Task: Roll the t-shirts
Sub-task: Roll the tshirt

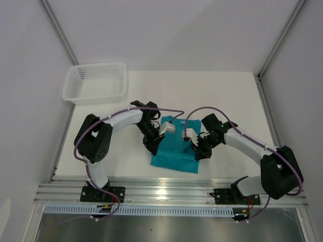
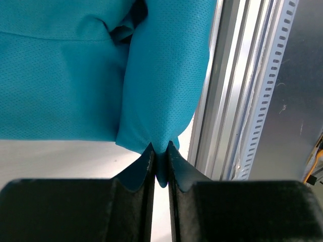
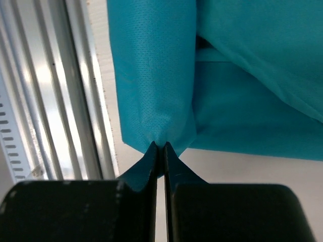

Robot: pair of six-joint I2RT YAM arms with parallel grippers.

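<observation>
two grippers hold one teal t-shirt (image 1: 175,151), which lies mostly flat on the table (image 1: 227,96) close to its near edge, midway between the arms. the left gripper (image 2: 160,154) is at the shirt's near left corner, its jaws almost together with a thin gap and a small peak of cloth caught between the tips. the right gripper (image 3: 162,150) is at the near right corner, jaws pressed tight on another peak of the same thick fold. a white mesh basket (image 1: 96,83) stands at the far left, well apart from the shirt.
</observation>
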